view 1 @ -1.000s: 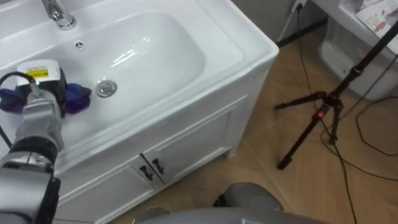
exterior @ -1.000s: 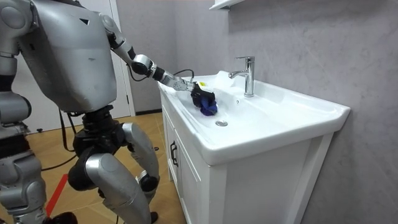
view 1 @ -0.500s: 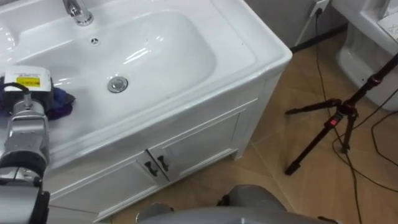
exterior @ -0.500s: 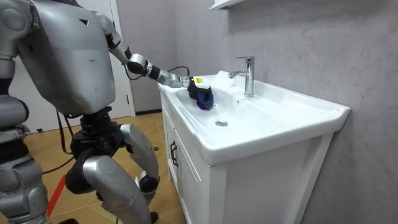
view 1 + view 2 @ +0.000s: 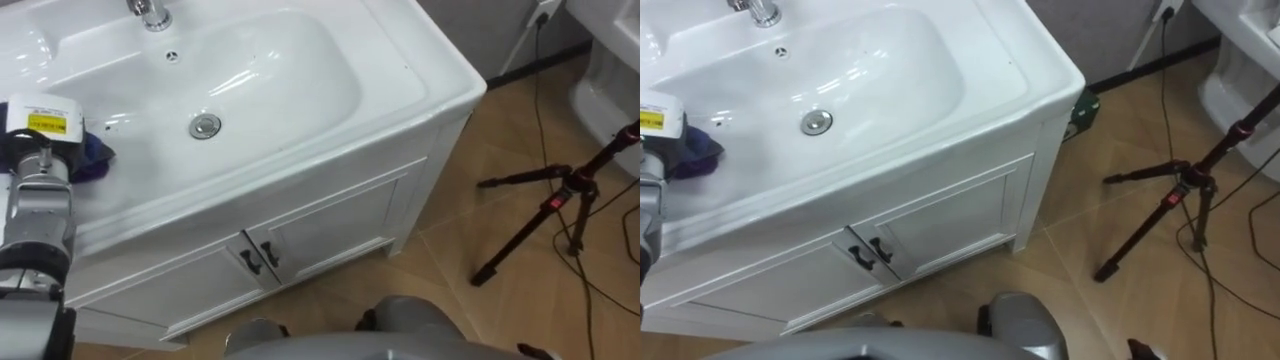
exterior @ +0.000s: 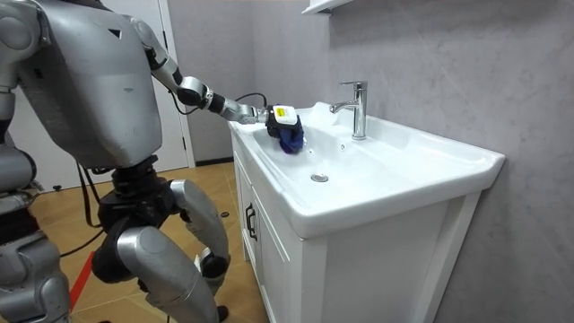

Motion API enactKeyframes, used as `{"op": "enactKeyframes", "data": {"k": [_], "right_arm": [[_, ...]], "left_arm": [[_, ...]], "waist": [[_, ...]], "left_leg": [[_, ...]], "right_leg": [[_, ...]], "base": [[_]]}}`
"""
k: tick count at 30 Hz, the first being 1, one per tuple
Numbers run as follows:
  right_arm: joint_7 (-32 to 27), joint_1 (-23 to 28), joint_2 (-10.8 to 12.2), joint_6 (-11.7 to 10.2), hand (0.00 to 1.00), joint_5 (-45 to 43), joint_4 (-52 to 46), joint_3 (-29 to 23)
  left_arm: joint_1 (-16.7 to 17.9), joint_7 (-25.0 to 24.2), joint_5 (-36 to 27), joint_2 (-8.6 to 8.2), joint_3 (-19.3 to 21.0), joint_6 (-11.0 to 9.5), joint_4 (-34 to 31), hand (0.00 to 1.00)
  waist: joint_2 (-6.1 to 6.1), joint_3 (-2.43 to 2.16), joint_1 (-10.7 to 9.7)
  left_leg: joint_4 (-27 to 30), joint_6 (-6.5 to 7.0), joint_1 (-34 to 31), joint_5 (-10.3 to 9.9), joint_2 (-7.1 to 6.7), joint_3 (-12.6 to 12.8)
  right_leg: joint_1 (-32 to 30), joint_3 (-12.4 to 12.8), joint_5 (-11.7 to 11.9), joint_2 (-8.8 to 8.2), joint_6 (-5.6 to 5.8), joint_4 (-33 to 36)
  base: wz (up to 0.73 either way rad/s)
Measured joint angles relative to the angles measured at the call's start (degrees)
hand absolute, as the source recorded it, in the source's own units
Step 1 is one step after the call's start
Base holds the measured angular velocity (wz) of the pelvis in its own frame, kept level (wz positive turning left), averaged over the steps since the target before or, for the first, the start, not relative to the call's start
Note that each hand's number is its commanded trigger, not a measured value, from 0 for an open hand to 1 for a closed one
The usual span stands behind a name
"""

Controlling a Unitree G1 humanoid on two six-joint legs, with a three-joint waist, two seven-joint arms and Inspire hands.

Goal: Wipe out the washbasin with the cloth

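The white basin [image 5: 280, 70] is set in a white vanity top, with its drain [image 5: 205, 126] in the middle. My left hand [image 5: 38, 140] reaches in over the basin's left side, its back towards me. A dark blue cloth [image 5: 92, 157] bunches under it against the basin's left wall; in the right eye view the cloth [image 5: 695, 150] lies at the left edge. From the room view, my left hand [image 6: 280, 117] is curled round the blue cloth [image 6: 289, 139], which hangs just below it above the sloping wall near the rim. The robot stands at the vanity's front corner.
A chrome tap [image 6: 355, 108] rises at the back of the basin. Below the top are white cabinet doors [image 5: 300, 240] with dark handles. A black tripod [image 5: 555, 205] and cables stand on the wooden floor to the right, near a white toilet [image 5: 612, 65].
My left hand has drawn the cloth from near the drain up the basin's left wall towards the rim. The eye view has shifted as well.
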Motion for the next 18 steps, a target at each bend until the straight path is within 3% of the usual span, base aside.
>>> {"op": "enactKeyframes", "data": {"k": [8, 18], "right_arm": [[-0.7, 1.0, -0.7, 0.0, 0.0, -0.3, 0.0, -2.2], [-1.4, 0.6, -1.4, -0.4, 0.0, -2.1, 0.7, -3.9]], "left_arm": [[3.0, -1.2, 0.5, 0.02, 0.8, 0.1, -2.6, 1.0], [5.9, 0.1, -0.7, 0.1, 2.2, 0.1, -4.8, 1.0]], "waist": [[1.47, -0.18, 0.0], [1.45, -0.12, -0.2]], "left_leg": [[-1.6, -0.17, 2.0, 0.1, -0.32, 0.1], [-4.0, -0.49, 4.6, 0.6, -2.16, -2.2]], "right_leg": [[1.8, -0.1, 0.2, 0.04, 0.02, -1.4], [4.3, 0.1, -0.5, -0.28, 0.23, -2.4]], "base": [[0.0], [0.01]]}}
